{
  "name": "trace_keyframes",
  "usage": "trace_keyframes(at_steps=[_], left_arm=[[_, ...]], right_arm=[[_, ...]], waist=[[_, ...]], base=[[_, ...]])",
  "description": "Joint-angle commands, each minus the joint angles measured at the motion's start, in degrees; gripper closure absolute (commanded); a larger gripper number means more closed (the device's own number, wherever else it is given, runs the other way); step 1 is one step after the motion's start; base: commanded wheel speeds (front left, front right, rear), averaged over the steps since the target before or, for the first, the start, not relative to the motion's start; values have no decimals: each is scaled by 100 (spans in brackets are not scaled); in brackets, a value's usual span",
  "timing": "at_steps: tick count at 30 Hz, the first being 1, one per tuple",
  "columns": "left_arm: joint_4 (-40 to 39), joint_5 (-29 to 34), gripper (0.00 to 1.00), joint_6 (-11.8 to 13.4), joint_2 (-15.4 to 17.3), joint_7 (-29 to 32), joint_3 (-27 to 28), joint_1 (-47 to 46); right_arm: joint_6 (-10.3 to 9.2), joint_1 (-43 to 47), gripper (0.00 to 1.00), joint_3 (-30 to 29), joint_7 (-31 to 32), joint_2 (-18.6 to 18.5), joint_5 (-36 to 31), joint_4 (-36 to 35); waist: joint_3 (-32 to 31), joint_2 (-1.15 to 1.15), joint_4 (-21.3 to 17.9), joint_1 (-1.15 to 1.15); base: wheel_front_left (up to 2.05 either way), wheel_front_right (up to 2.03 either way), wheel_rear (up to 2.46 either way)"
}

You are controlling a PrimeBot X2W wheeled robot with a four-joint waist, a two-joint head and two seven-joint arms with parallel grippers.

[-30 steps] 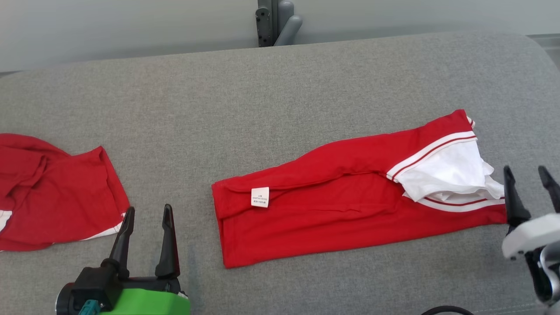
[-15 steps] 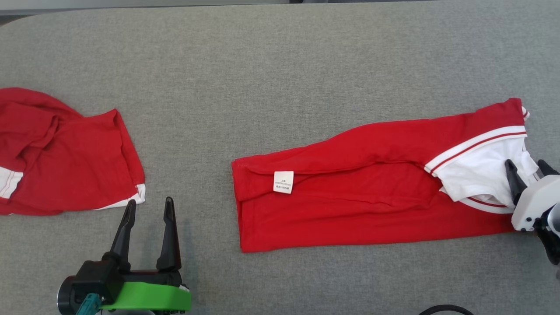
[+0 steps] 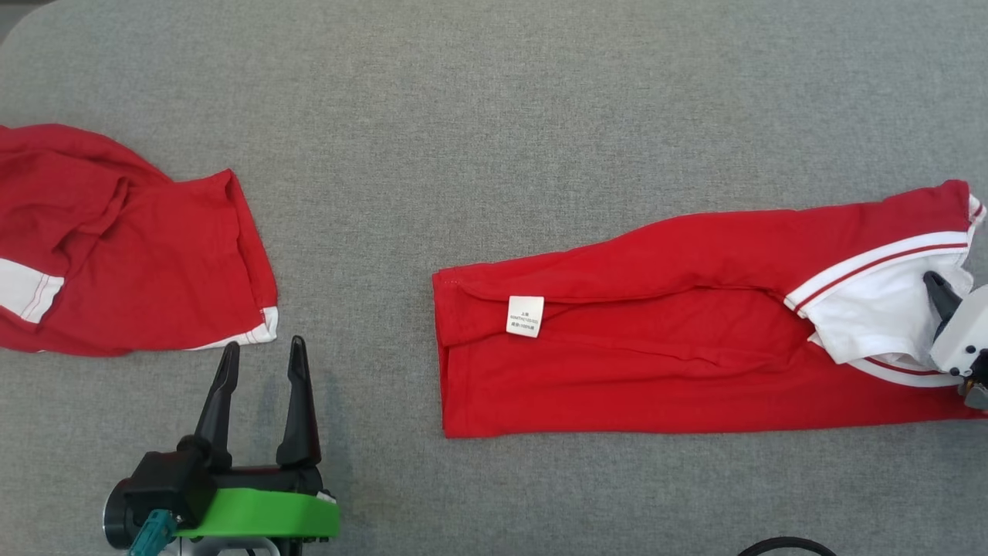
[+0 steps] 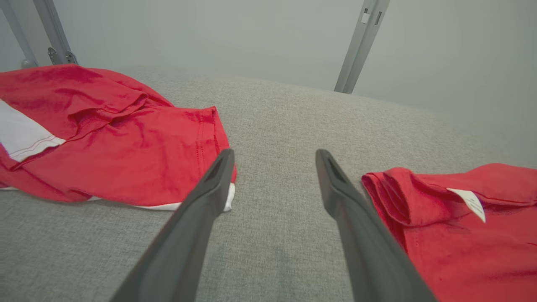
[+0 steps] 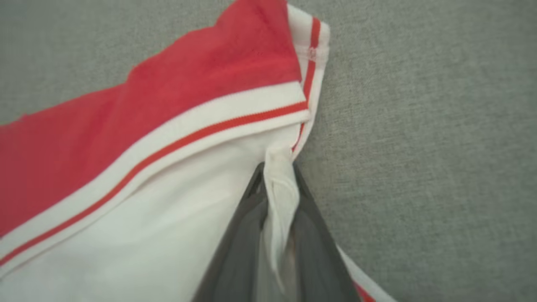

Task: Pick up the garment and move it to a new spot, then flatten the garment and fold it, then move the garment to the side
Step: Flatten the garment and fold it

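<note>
Since right gripper (image 5: 277, 180) is clamped on a pinch of white cloth at the garment's (image 3: 656, 340) right end, I'd call this the fold step. Garment lies as a long red strip, centre-right on the pad (image 3: 494, 116), with its right end at the head view's edge. Left gripper (image 3: 258, 363) hovers wide open and empty, near the second shirt. Next move probably carries the pinched end over toward the label end, low and slow so layers don't slide. Second shirt (image 3: 131, 255) takes the far left; bare pad between and beyond.
</note>
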Motion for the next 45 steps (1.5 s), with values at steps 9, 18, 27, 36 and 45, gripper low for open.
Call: trace_keyframes(at_steps=[9, 18, 27, 36, 45], left_arm=[[7, 15, 0, -20, -2, -17, 111, 30], [-26, -98, 0, -22, -2, -17, 252, 147], [-50, -198, 0, 50, 0, -17, 120, 203], [210, -68, 0, 22, 0, -17, 24, -71], [427, -172, 0, 49, 0, -17, -45, -11]], right_arm=[[25, 521, 100, -724, 374, -811, 1475, -193], [29, 895, 100, -1497, 303, -1573, 1392, -411], [29, 864, 100, -417, 630, -778, 1326, -2635], [30, 436, 100, 1026, 1075, 771, 223, -2936], [30, 281, 100, 1503, 840, 1419, -195, -2513]], waist=[[-183, 0, -2, 0], [-352, 0, 1, 0], [-454, 0, -346, 0], [-405, 0, -587, 0], [-494, 0, -434, 0]], base=[[0, 0, 0], [0, 0, 0], [0, 0, 0], [0, 0, 0], [0, 0, 0]])
